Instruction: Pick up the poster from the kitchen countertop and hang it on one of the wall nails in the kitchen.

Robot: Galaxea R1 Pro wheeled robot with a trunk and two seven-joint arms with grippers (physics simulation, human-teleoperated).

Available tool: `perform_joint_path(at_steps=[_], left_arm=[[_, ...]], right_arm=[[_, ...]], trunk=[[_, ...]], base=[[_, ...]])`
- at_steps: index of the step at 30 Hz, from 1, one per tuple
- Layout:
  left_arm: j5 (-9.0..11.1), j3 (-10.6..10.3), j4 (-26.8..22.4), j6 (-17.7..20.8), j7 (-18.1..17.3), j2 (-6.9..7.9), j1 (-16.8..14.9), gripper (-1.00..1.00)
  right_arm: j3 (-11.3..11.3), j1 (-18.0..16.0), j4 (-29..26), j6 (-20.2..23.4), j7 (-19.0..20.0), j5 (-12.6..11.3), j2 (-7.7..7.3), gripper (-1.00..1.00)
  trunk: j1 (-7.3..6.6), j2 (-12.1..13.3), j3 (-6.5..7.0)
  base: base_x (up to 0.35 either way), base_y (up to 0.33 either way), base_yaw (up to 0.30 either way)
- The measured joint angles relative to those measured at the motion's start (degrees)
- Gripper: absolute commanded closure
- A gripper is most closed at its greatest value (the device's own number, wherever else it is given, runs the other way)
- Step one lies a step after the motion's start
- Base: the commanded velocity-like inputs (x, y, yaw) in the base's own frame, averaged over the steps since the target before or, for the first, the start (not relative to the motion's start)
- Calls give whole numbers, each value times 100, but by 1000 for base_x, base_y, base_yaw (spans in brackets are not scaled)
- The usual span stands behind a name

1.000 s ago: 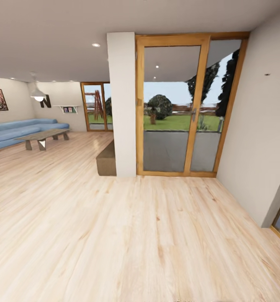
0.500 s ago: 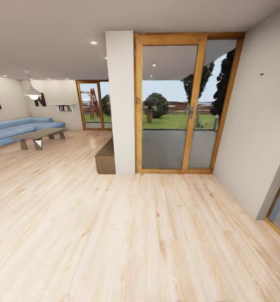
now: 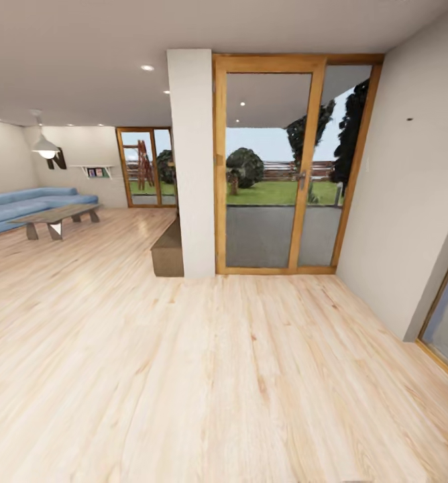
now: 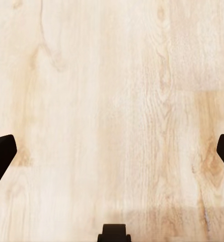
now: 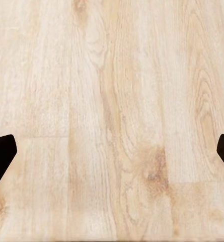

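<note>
The poster and the kitchen countertop are out of view. One wall nail (image 3: 409,119) shows as a tiny dark dot high on the pale wall at the right of the head view. In the left wrist view, my left gripper (image 4: 112,154) hangs open over pale wooden floor, its dark fingertips (image 4: 1,156) far apart with nothing between them. The right wrist view has my right gripper (image 5: 112,154) open as well, fingertips (image 5: 1,154) wide apart above bare floorboards.
A white column (image 3: 192,161) and a wood-framed glass door (image 3: 271,168) stand ahead, with a low brown bench (image 3: 168,251) beside the column. A blue sofa (image 3: 23,204) and coffee table (image 3: 53,218) are far left. Another glazed frame (image 3: 445,322) sits at the right.
The whole head view has shifted left, so the camera has turned right. The painting on the far left wall has nearly slid out of the picture.
</note>
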Motion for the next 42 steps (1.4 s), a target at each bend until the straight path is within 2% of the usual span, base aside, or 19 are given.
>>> perform_joint_path(at_steps=[42], left_arm=[[0,-4,0,-6,0,0,0,-100]], right_arm=[[1,3,0,-5,-6,2,0,-100]], trunk=[[2,0,0]], base=[[-15,1,-264]])
